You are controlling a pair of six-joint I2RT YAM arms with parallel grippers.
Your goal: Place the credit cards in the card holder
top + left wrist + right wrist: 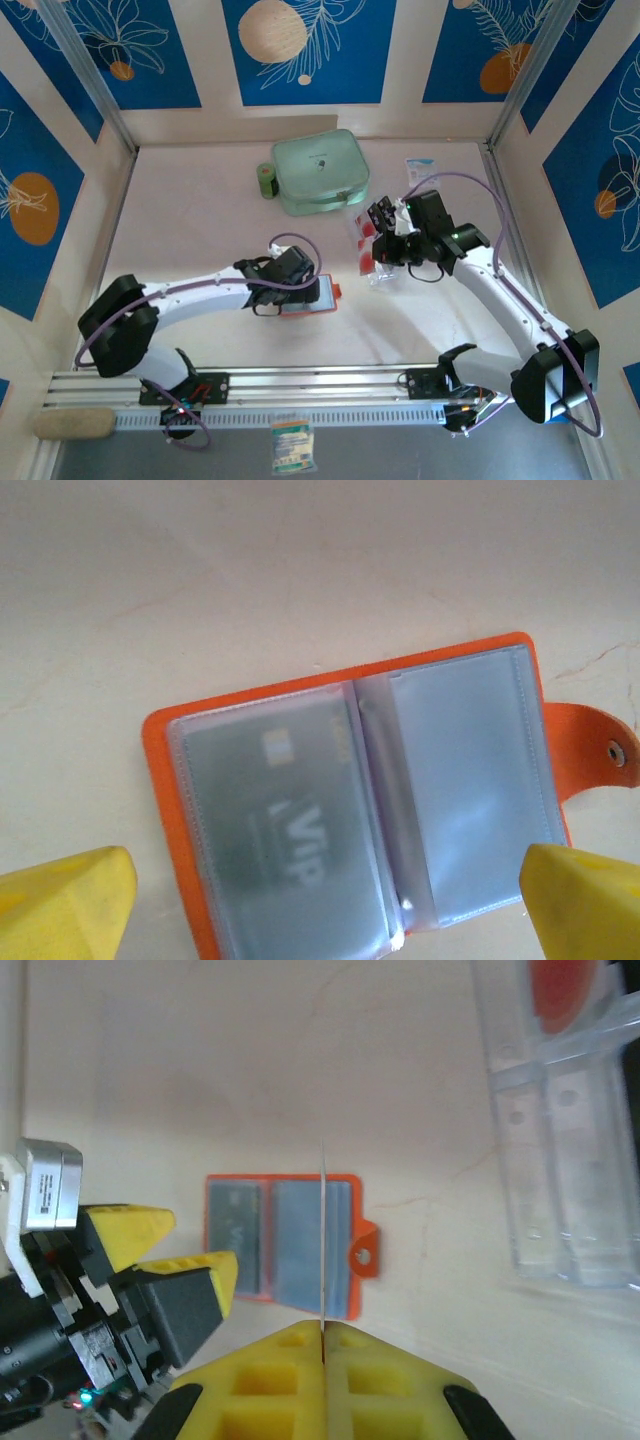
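One card holder [365, 800] is seen lying open and flat on the pale table [250, 570], inside face up. It is placed toward the near middle of the surface and partly covered by the left gripper [325, 910] in the top view. Its orange-red cover is shown as a narrow border around two greyish clear pockets set side by side, with a fold between them. A strap with a round snap button is carried on the right edge in the left wrist view. One credit card [275, 820] is lodged in the left pocket, dimmed by the plastic, with a pale chip patch and the letters "VIP" readable. The right pocket is plain and glossy. The left gripper's jaws are held wide, and the holder's lower part is framed between them in the left wrist view. Contact with the holder cannot be told. The right gripper [323, 1345] is closed tight on a second credit card [323, 1220], which is pinched in the jaws and viewed edge-on as a thin vertical line. In the top view that gripper is placed by the clear plastic card rack [372, 262], well apart from the holder and to its right. Red is seen through the rack's plastic. A mint-green zip case [320, 172] is set at the far side of the table.
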